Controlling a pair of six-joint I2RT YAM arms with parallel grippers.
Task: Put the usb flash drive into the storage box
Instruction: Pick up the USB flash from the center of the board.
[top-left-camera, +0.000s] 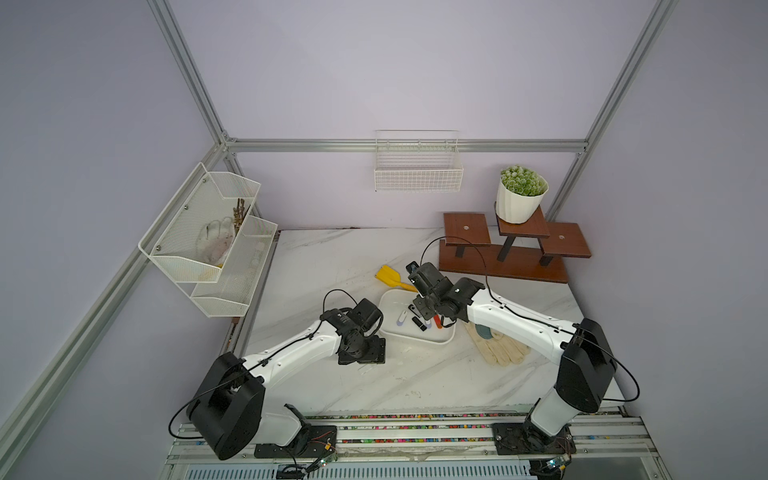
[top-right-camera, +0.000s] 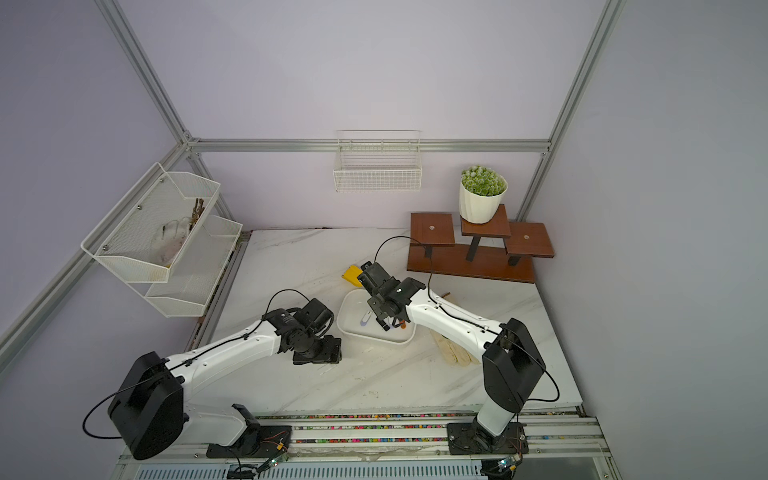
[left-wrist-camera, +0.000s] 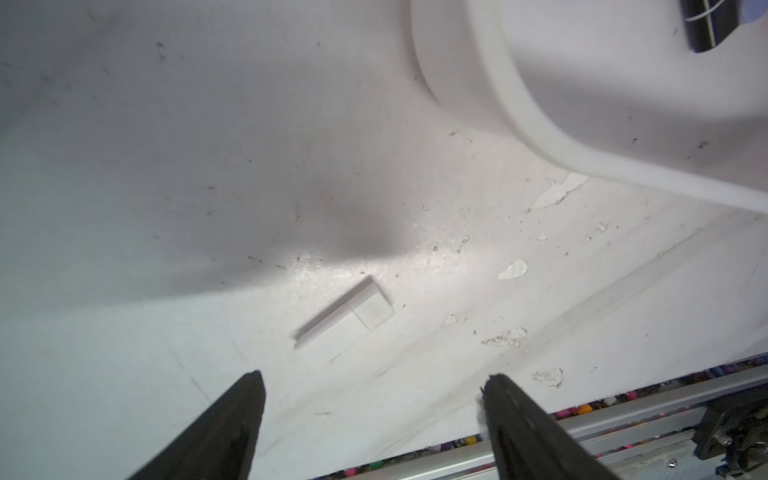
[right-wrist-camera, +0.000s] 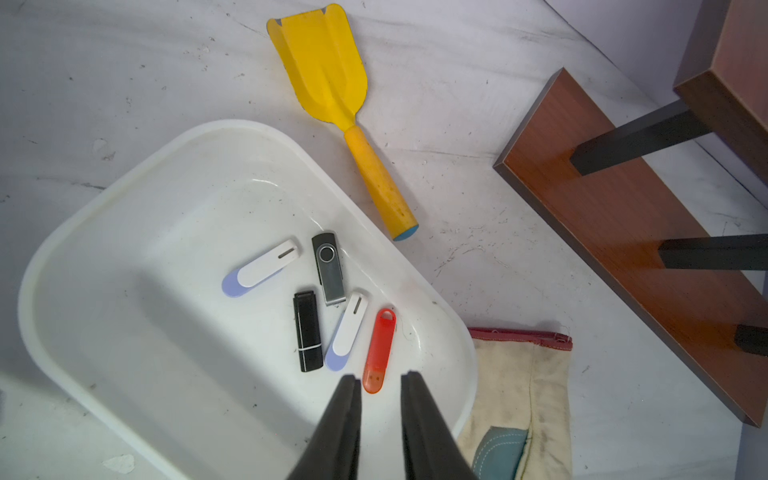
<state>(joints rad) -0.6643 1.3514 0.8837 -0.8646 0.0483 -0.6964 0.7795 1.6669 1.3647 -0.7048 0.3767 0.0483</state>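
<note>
Beside the storage box (right-wrist-camera: 145, 353), yellow scoop (right-wrist-camera: 328, 62), glove (right-wrist-camera: 519, 374), left hand (left-wrist-camera: 374, 382) apart near white usb flash drive (left-wrist-camera: 345, 316), right hand (right-wrist-camera: 380, 378) slightly apart

Six USB flash drives (top-left-camera: 401, 319) are in sight. Five lie in the one storage box (right-wrist-camera: 124, 324): two white-and-lavender drives (right-wrist-camera: 261, 268) (right-wrist-camera: 347, 330), one black-and-silver swivel drive (right-wrist-camera: 328, 268), one plain black drive (right-wrist-camera: 307, 330) and one red drive (right-wrist-camera: 379, 351). One white drive (left-wrist-camera: 345, 313) lies outside it. There are also one yellow trowel (right-wrist-camera: 332, 75), one potted plant (top-left-camera: 519, 195), one wooden stand (top-left-camera: 505, 266) with three platforms, and two gloves (top-left-camera: 500, 349) (top-left-camera: 216, 243). Three white wire baskets hang, two stacked at the side (top-left-camera: 208, 208) (top-left-camera: 232, 286) and one on the back wall (top-left-camera: 417, 170).
</note>
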